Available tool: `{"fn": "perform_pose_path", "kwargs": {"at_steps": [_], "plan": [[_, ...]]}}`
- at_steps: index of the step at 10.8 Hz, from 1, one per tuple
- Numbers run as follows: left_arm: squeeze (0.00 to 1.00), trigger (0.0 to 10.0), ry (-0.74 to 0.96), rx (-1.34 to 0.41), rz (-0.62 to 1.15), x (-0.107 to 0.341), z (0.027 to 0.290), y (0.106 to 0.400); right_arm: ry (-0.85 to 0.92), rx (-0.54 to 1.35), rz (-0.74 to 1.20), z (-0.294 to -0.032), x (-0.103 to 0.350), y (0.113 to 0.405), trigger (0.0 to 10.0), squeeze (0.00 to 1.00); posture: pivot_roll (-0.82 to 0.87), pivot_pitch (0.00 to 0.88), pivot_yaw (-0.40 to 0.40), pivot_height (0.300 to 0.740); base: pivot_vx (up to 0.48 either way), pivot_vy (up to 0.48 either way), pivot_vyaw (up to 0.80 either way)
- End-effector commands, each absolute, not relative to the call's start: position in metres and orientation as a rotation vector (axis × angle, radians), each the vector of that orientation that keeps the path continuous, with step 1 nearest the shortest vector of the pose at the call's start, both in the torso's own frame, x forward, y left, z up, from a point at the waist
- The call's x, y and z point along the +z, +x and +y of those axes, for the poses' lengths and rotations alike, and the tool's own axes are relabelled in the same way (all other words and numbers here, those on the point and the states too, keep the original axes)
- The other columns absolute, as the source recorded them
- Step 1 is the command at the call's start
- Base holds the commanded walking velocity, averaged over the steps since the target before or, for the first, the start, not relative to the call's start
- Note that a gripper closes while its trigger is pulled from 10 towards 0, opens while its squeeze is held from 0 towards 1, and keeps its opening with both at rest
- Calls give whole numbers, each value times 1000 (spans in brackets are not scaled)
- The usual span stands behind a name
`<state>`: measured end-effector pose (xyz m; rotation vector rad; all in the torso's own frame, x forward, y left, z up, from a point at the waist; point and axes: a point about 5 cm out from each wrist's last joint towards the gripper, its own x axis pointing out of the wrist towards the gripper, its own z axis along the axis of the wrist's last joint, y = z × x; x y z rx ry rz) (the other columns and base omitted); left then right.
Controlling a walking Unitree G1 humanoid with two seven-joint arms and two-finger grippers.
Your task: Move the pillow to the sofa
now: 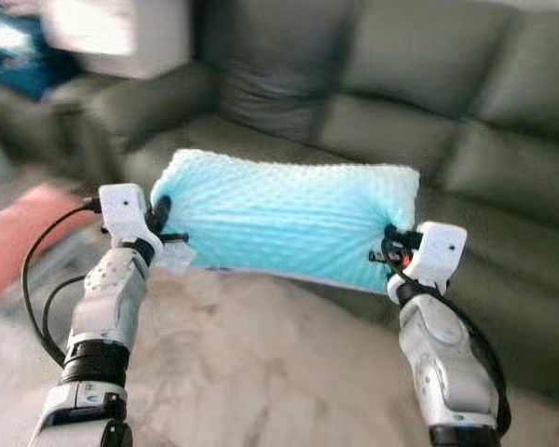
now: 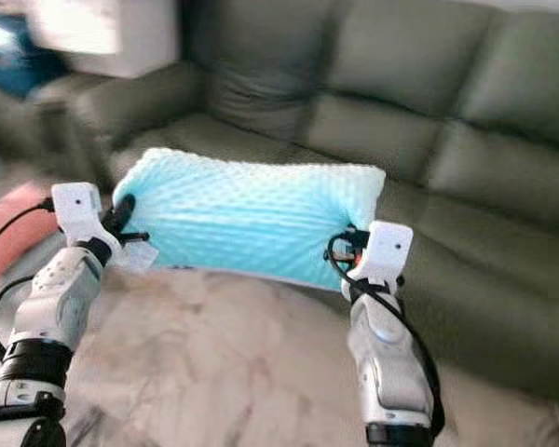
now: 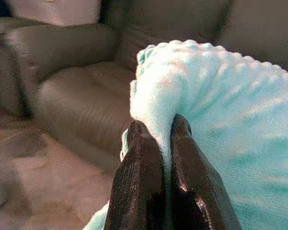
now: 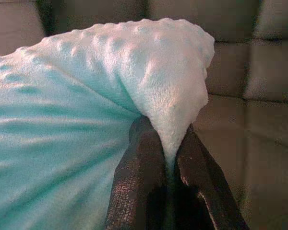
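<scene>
- Holding the pillow (image 1: 284,223) off the floor between both arms — long axis left to right, in front of the sofa (image 1: 401,102).
- Pillow: light turquoise, dimpled plush. It sits dead centre in the head views, with its far edge overlapping the sofa seat cushions at 12 o'clock.
- Left gripper (image 3: 165,139) is at 9 o'clock of the pillow, fingers (image 3: 139,177) pinched tight on a fold of fabric at the left end. Only the thin pleat sits between them.
- Right gripper (image 4: 169,143) is at 3 o'clock, same story — fingers (image 4: 137,177) clamped on a bunched corner of the right end, fabric squeezed into a ridge.
- Both silver forearms come up from 6 o'clock, with the white wrist housings just beside the pillow ends.
- Sofa: dark grey-green leather, running from 10 o'clock round to 3 o'clock, its corner section at about 11 o'clock.
- Floor (image 1: 261,372) under the pillow is pale and marbled.
- A pink patch (image 1: 23,233) lies on the floor at 9 o'clock — too blurred to identify.
- White block (image 1: 121,33) and something blue (image 1: 19,56) at 10–11 o'clock, also blurred.
</scene>
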<state>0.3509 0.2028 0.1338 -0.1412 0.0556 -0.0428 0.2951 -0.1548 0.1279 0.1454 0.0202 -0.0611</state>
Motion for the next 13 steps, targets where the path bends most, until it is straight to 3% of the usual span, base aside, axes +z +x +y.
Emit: {"fn": "perform_pose_path", "kwargs": {"at_steps": [1, 9, 13], "plan": [[0, 10000, -130, -48, 28, 141, 201, 354, 136, -107, 3, -166, 132, 295, 10000, 0, -110, 54, -32, 740, 0, 0, -800], [0, 10000, -112, -20, 5, 142, 206, 355, 128, -102, 2, -167, 131, 295, 10000, 0, -114, 54, -34, 740, 0, 0, -794], [0, 10000, -133, -37, -19, 144, 206, 352, 119, -89, -8, -166, 133, 294, 10000, 0, -114, 50, -38, 740, 334, 0, 0]]}}
